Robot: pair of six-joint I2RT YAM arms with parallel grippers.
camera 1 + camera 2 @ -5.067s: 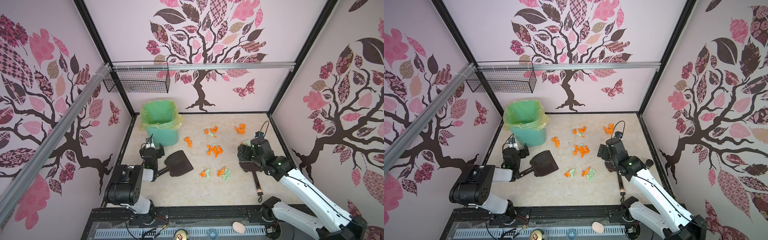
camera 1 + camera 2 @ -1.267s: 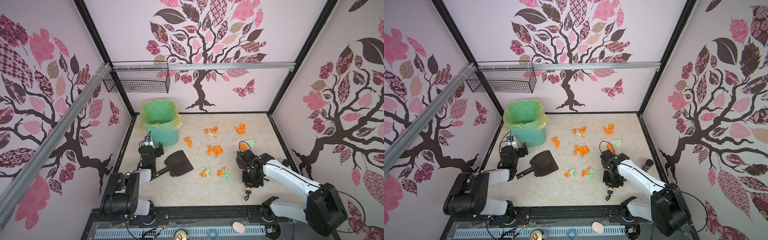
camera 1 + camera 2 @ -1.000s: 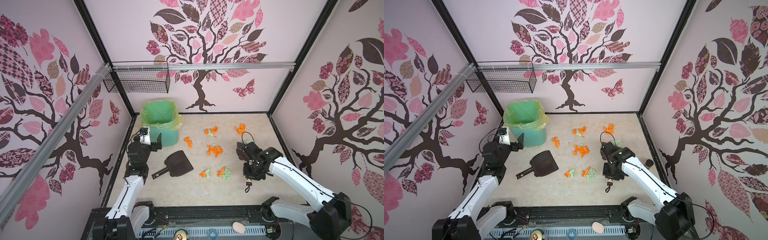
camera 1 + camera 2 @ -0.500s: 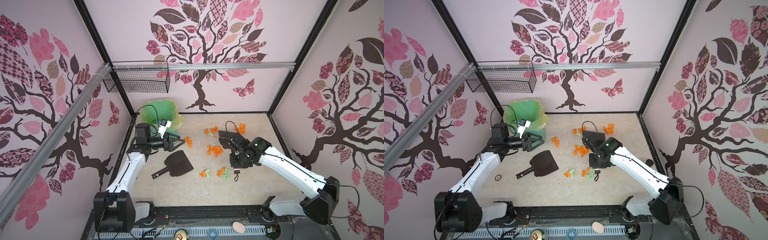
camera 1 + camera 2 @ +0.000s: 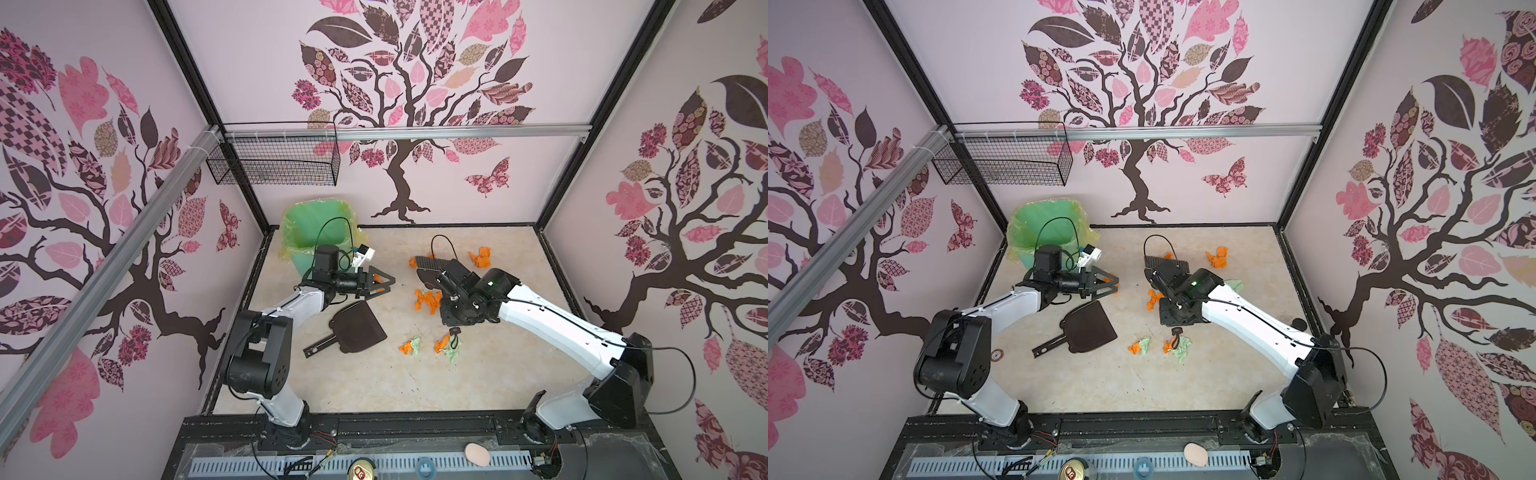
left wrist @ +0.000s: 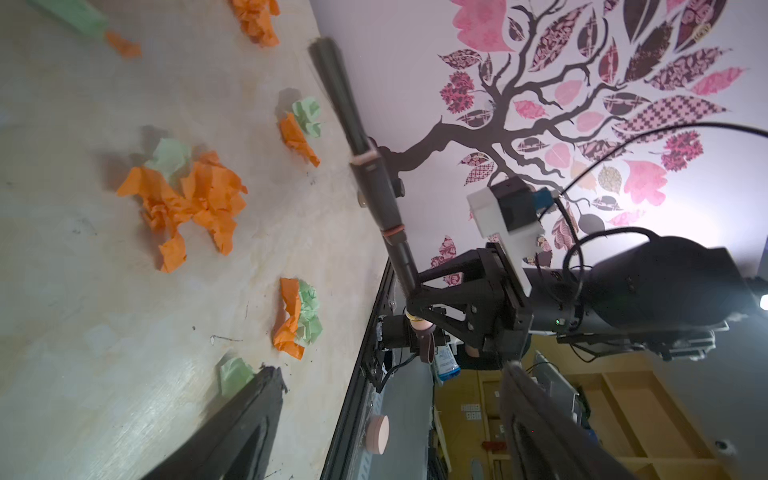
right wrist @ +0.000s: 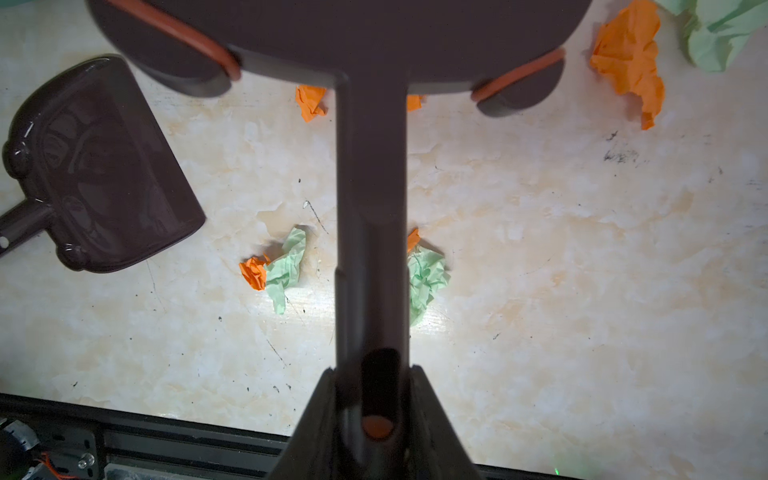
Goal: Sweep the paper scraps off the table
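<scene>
Wrinkly orange & mint-green paper scraps (image 5: pixel 428 300) lie mid beige marbled table (image 5: pixel 374 386), prob. featherlight & soft: don't pinch, push w/ dark long-handled brush (image 7: pixel 370 208) clamped in right gripper (image 7: pixel 376 386); left gripper (image 5: pixel 388 286) gapes empty.

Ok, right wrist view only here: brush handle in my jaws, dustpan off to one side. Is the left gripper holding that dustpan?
Observer: No, the left gripper hangs open and empty beyond the dustpan.
Operator: Where's the bin?
Observer: A green-lined bin stands in the far left corner.
Operator: Any scraps I can't see?
Observer: One orange clump lies alone at the far right.
</scene>
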